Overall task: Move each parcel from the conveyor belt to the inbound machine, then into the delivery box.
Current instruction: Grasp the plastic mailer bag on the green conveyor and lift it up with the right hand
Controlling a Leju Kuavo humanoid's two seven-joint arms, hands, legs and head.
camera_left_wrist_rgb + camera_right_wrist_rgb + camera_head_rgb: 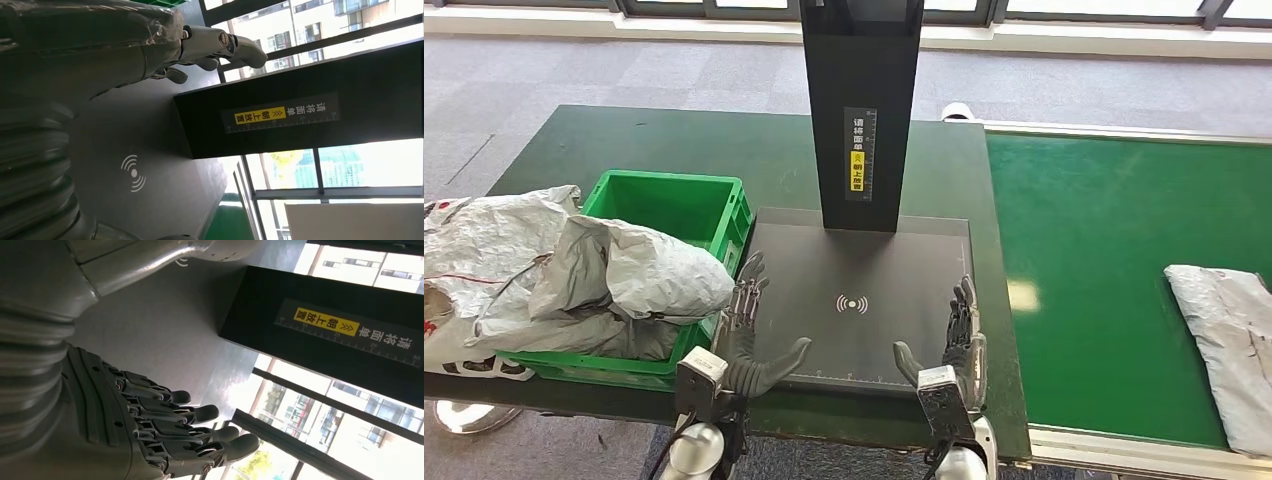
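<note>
Parcel (1229,340) on conveyor belt (1114,250) — well apart from empty right hand (959,335)

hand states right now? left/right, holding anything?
Left hand: open, holding nothing, fingers spread above the scanner plate.
Right hand: open, holding nothing, above the same plate.

Crate (724,195) of parcels (614,270) left of machine (854,300); belt (1104,260) right.
</note>
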